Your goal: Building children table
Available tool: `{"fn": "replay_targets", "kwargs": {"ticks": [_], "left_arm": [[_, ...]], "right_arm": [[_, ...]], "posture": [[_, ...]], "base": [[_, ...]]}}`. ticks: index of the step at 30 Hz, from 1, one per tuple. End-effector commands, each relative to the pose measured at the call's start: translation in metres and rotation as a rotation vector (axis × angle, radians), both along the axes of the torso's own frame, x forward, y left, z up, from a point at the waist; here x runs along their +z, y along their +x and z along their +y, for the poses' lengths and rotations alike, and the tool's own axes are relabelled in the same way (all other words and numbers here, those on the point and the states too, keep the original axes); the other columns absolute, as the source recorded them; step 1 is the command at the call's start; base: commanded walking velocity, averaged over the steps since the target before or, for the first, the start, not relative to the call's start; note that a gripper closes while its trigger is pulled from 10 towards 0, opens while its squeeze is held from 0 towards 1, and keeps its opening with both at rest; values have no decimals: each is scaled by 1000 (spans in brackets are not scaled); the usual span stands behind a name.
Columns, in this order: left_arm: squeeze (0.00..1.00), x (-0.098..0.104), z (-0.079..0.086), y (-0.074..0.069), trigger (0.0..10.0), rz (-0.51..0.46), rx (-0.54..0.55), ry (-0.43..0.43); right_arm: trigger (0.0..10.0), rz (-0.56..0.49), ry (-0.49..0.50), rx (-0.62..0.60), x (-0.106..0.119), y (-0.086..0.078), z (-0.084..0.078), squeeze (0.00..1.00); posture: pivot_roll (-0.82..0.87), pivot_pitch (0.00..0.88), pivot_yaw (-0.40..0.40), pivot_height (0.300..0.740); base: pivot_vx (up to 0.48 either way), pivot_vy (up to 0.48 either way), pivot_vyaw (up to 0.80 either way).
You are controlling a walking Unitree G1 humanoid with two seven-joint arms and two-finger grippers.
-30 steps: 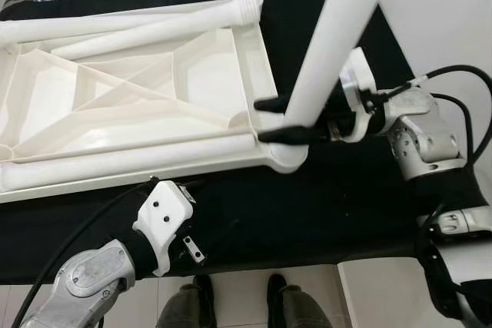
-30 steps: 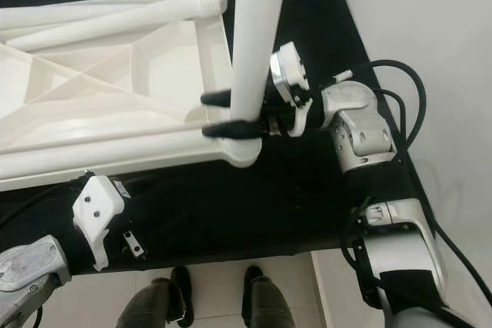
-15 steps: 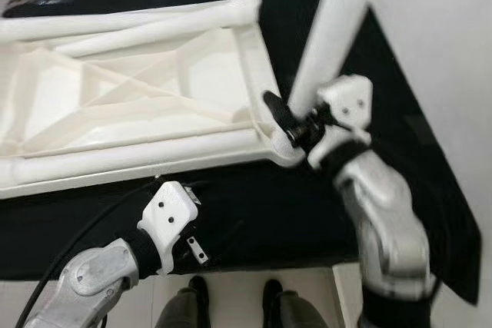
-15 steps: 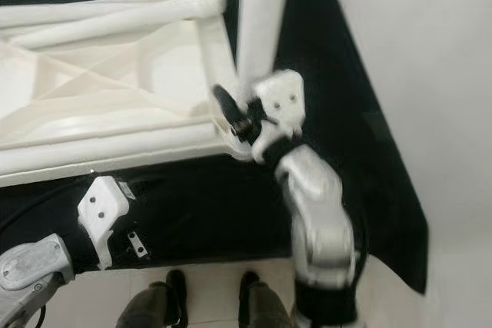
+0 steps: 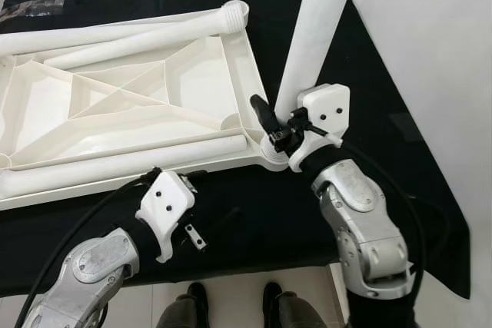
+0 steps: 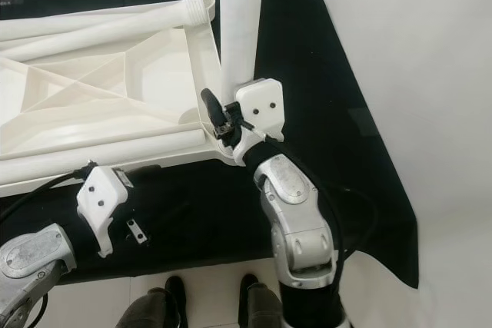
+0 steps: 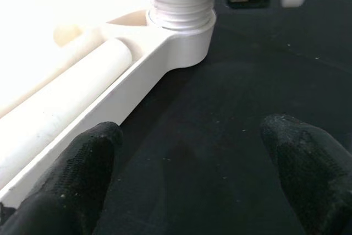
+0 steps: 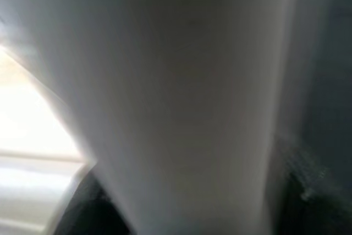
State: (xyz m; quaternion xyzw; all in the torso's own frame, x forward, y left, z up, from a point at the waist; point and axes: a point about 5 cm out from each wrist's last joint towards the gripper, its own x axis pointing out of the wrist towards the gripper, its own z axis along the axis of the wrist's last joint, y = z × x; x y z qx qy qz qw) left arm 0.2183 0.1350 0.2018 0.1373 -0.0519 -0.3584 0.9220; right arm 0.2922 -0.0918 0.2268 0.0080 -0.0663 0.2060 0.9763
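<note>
**A:** Where is the children's table lying?

**B:** The white plastic tabletop (image 5: 138, 105) is lying upside down on a black cloth (image 5: 254, 213), ribbed underside facing up. Three loose white legs (image 5: 115, 160) are resting along its long edges. A fourth leg, the upright leg (image 5: 311, 36), is standing in the threaded socket (image 7: 180, 12) at the tabletop's near right corner, close to the cloth's right edge.

**A:** What is the right gripper doing?

**B:** The right gripper (image 5: 270, 122) is reaching in at the base of the upright leg, just above that corner. One black finger (image 5: 263, 111) is showing beside the leg. I cannot tell whether the jaws are pinching it.

**A:** And the left?

**B:** The left gripper (image 7: 187, 185) is hovering over bare cloth just in front of the tabletop's near edge, its jaws spread wide and holding nothing.

**A:** Anything else?

**B:** A person's feet (image 5: 231, 305) are showing on pale floor at the cloth's near edge.
</note>
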Motion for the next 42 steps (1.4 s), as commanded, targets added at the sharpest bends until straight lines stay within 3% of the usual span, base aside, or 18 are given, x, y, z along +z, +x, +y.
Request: {"fn": "replay_targets", "kwargs": {"ticks": [1,3,4,5,6,7,13,16,20,21,22,23,30,34,37,39,41,42], "left_arm": [[0,-5,2,-1,10000,18,13,2],[0,-5,0,0,10000,12,16,-6],[0,-5,0,0,10000,12,16,-6],[0,-4,-1,1,10000,8,14,-12],[0,-4,-2,2,10000,5,12,-17],[0,-4,-3,2,10000,4,10,-20],[0,-5,-6,3,10000,0,7,-26],[0,-6,-9,4,10000,-6,13,-40],[0,-7,-11,5,10000,-4,19,-51],[0,-8,-12,5,10000,-2,22,-56],[0,-8,-12,5,10000,-2,22,-56],[0,-10,-12,4,10000,1,27,-61],[0,-15,-15,4,10000,12,37,-85],[0,-16,-15,5,10000,15,38,-88],[0,-17,-15,5,10000,16,35,-91],[0,-17,-16,5,10000,16,35,-91],[0,-19,-14,4,10000,20,38,-92],[0,-19,-14,4,10000,20,38,-92]], "right_arm": [[10000,74,10,45,-11,3,1,1000],[10000,-91,87,285,27,3,8,1000],[10000,-91,87,285,27,3,8,1000],[10000,-159,69,424,43,1,8,706],[10000,-195,48,504,51,-1,7,706],[10000,-228,-15,575,56,-1,4,20],[10000,-241,-164,719,54,5,-6,0],[10000,-220,-278,879,50,12,-14,0],[9569,-192,-284,926,54,25,-14,0],[5843,-174,-280,943,54,31,-14,0],[5843,-174,-280,943,54,31,-14,0],[0,-156,-290,956,52,35,-14,0],[0,-80,-316,914,36,46,-23,0],[0,-33,-316,836,25,49,-33,0],[0,69,-308,660,6,52,-43,0],[0,105,-310,604,-1,52,-45,0],[0,222,-153,20,-33,48,-48,0],[0,222,-153,20,-33,48,-48,0]], "posture": [[95,355,-24,740],[94,346,-29,740],[94,346,-29,740],[94,341,-31,740],[93,339,-32,740],[92,336,-34,740],[96,326,-46,740],[99,314,-64,740],[102,308,-74,740],[102,306,-74,740],[102,306,-74,740],[95,307,-71,740],[83,305,-65,740],[75,303,-63,740],[63,304,-64,740],[66,304,-71,740],[64,306,-82,740],[64,306,-82,740]], "base": [[0,0,0],[0,0,0],[0,0,0],[0,0,0],[0,0,0],[0,0,0],[0,0,0],[0,0,0],[0,0,0],[0,0,0],[0,0,0],[0,0,0],[0,0,0],[0,0,0],[0,0,0],[0,0,0],[0,0,0],[0,0,0]]}}
